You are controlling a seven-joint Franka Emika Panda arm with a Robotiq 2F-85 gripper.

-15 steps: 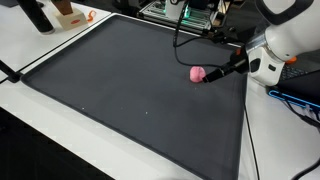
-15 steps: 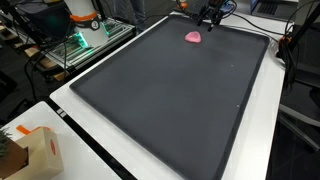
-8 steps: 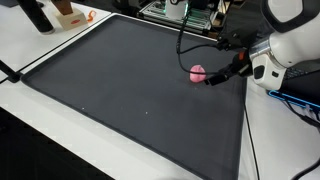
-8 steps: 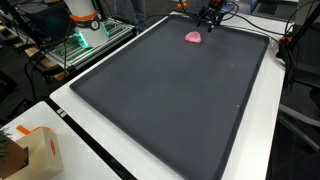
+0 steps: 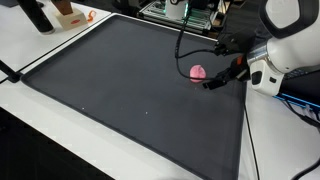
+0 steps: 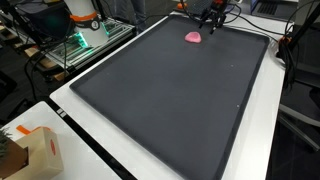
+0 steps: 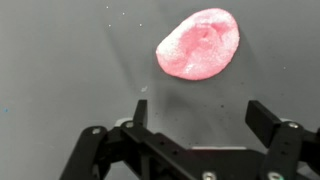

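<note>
Gripper point(image 7: 200, 108) farther off pink blob point(image 7: 200, 45), wide-open

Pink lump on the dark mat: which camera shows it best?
The wrist view: the pink lump looks large, its grainy surface plain. In both exterior views it is just a tiny pink spot on the mat.

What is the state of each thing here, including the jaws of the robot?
Pink lump: lying loose on the mat near its far edge, not held, with a dimple on top.
Gripper: jaws wide open, empty, just short of the lump, not touching it.
Dark mat: spread flat on the white table.
</note>
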